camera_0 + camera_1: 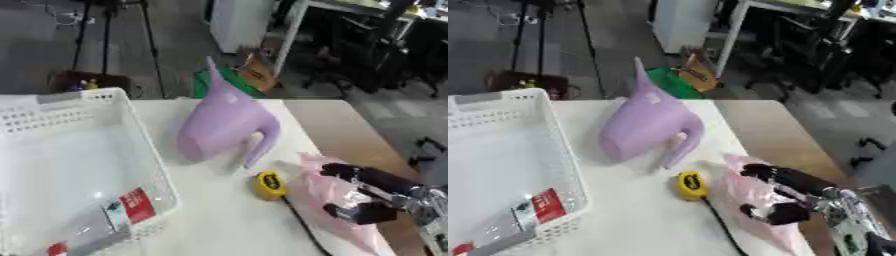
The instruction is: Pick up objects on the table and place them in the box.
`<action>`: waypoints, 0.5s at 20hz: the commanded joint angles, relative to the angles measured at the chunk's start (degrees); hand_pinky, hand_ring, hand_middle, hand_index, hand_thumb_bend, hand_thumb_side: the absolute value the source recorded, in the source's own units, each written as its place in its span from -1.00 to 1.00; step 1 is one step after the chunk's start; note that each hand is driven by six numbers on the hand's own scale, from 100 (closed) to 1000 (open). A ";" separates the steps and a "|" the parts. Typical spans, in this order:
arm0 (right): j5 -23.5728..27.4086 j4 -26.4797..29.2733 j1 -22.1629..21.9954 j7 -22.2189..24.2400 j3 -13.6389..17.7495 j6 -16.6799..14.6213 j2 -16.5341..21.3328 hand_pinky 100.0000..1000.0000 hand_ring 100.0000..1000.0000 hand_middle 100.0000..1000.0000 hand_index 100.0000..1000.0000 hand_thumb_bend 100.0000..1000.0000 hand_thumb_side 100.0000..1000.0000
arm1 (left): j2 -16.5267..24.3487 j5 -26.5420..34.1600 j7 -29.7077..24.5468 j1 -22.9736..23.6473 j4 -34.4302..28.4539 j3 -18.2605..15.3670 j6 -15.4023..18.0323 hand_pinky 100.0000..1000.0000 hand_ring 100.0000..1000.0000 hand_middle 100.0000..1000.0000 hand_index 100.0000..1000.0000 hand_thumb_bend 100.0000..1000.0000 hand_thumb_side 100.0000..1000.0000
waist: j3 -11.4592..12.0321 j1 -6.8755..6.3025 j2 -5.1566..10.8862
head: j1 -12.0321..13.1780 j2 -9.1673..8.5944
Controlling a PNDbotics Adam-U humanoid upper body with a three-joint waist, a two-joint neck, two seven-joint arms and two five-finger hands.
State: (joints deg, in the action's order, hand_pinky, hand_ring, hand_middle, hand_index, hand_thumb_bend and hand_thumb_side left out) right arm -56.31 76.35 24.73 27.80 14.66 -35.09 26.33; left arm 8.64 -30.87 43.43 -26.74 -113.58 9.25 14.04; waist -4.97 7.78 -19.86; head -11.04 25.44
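Three loose things: a lilac plastic watering can with a long thin spout (223,125), a small yellow tape measure with a dark tail (270,184), and a crumpled pink plastic bag (328,202) all lie on the white bench (227,220), right of the box.
Box: a white perforated plastic basket (140,145) at the left; a plastic bottle with a red label (127,207) already lies inside, near its front right corner.
Right hand: the black right hand (367,197) lies on the pink bag, fingers and thumb spread apart, so it does not have hold of it yet; the bag rests on the bench.
Left hand: not visible in either view.
Bag handling: probably very light, soft and shapeless, with slippery film; gathering a bunch of material should serve better than pinching an edge, and it may trail when lifted.
Watering can: likely hollow, stiff and light; its curved handle or the body looks the safest hold, since the spout is slender.
Tape measure: compact and hard, just beside the bag, so a snag is possible.
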 commanded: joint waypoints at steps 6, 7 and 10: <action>-1.89 9.30 0.35 -6.60 1.45 0.49 2.84 0.80 1.00 1.00 1.00 -0.46 0.62 | 0.45 0.05 -0.03 -1.14 -1.01 -0.18 -0.30 0.79 0.88 0.71 0.50 -0.97 1.00 | 0.11 -0.64 0.87 | 8.70 -0.25; -1.75 10.00 0.45 -6.92 1.38 0.55 3.05 0.80 1.00 1.00 1.00 -0.48 0.62 | 0.43 0.06 -0.04 -1.19 -1.01 -0.18 -0.33 0.79 0.88 0.71 0.50 -0.97 1.00 | 0.16 -0.72 0.84 | 10.33 -0.59; -1.68 12.32 0.69 -7.99 1.56 0.98 3.74 0.80 1.00 1.00 1.00 -0.49 0.61 | 0.44 0.16 -0.12 -1.39 -1.01 -0.13 -0.48 0.79 0.88 0.71 0.50 -0.97 1.00 | 0.15 -1.00 0.64 | 12.76 -1.32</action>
State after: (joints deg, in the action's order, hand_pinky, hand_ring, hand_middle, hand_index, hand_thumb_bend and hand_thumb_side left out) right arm -57.86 86.50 24.72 20.55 15.46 -34.30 27.43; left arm 8.64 -30.80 43.33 -27.22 -113.58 9.25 13.75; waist -4.68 6.98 -20.18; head 0.64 24.80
